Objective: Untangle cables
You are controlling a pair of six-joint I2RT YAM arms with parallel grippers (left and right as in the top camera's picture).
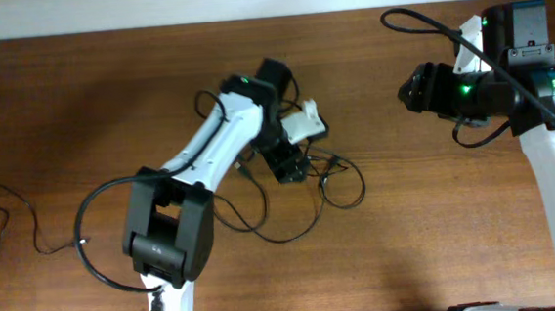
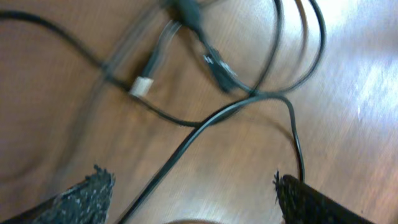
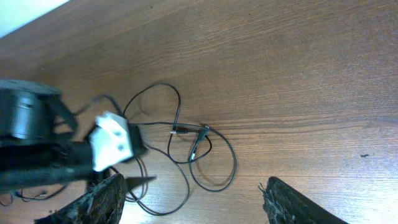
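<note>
The cables (image 1: 321,184) lie in loose overlapping loops right under and just ahead of my left gripper (image 1: 289,164). They fan out from it toward my right arm's side and back toward my own base across the wooden table (image 1: 440,232).

In the left wrist view, which is blurred, the left gripper (image 2: 193,199) is spread wide and grips nothing. One strand (image 2: 186,140) comes up through the gap between the fingers and runs diagonally away. It then bends over and drops back close to the far fingertip (image 2: 292,193). Its long axis runs mostly along my reach, not across the gap. Beyond it sit a small white plug (image 2: 141,87) and a black plug (image 2: 217,65), where several strands cross.

My right gripper (image 3: 193,199) is also spread apart and empty. It hangs well away from the bundle, which lies ahead of it and off to one side, partly behind my left wrist (image 3: 112,140).

I judge the left arm far nearer, so it should take hold first. The strand between its fingers looks the easiest to catch, though the fingers may need turning to meet it squarely.
</note>
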